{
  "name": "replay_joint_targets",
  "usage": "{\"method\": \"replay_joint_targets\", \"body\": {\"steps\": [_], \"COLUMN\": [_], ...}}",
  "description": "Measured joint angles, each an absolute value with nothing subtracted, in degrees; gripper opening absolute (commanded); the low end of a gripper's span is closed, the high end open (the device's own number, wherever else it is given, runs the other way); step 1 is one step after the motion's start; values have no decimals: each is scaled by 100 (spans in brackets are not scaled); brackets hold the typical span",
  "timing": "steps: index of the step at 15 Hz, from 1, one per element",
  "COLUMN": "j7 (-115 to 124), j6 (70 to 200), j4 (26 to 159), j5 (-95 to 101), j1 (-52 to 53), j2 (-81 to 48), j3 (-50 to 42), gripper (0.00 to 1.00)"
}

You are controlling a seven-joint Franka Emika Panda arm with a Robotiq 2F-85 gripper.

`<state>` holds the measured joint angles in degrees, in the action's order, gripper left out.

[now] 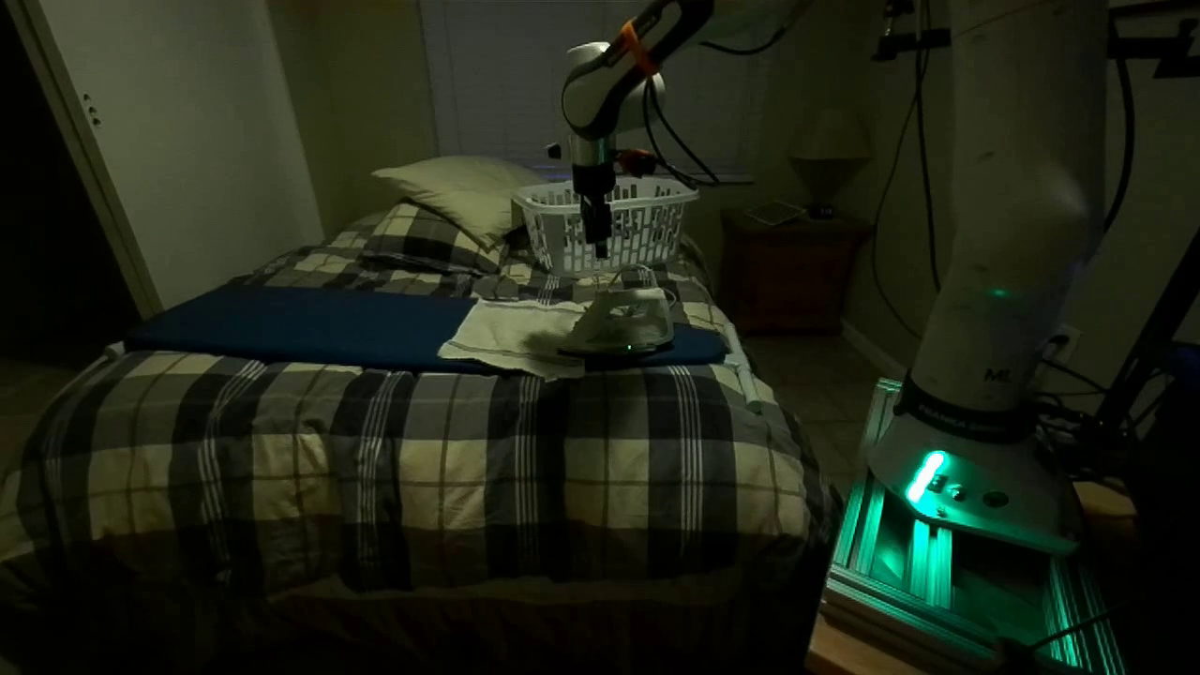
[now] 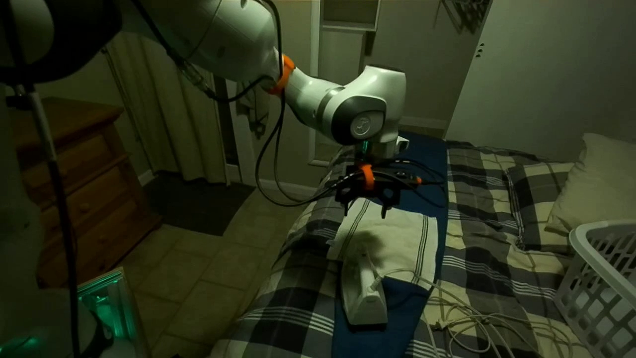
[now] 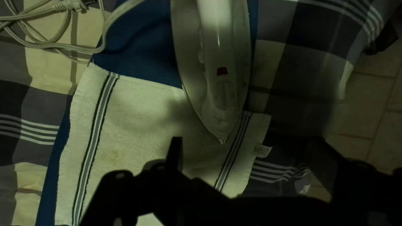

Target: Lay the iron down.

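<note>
Nearest, in an exterior view, we see the claw [image 2: 365, 215], fingers [image 2: 383, 211] apart, above the striped towel [image 2: 402, 238]; the iron [image 2: 365, 303] lies sole-down on the blue board [image 2: 430, 154], nose [image 3: 221, 131] over the towel. Only the wrist view gives us the red mark [image 3: 222, 71] on its handle [image 3: 216, 40]. Farther out, both exterior views show the white laundry basket [image 2: 594, 256]; farthest, an exterior view alone shows us the nightstand [image 1: 787, 272] and lamp [image 1: 830, 139].
</note>
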<state>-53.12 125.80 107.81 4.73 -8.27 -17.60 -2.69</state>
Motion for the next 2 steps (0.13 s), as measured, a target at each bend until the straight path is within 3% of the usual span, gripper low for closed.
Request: {"method": "replay_joint_targets", "body": {"steps": [2], "j7": [-5314], "j6": [12581], "j4": [10781], "j5": [473], "j1": [-846], "j2": [-1778], "j3": [-272], "gripper": [100]}}
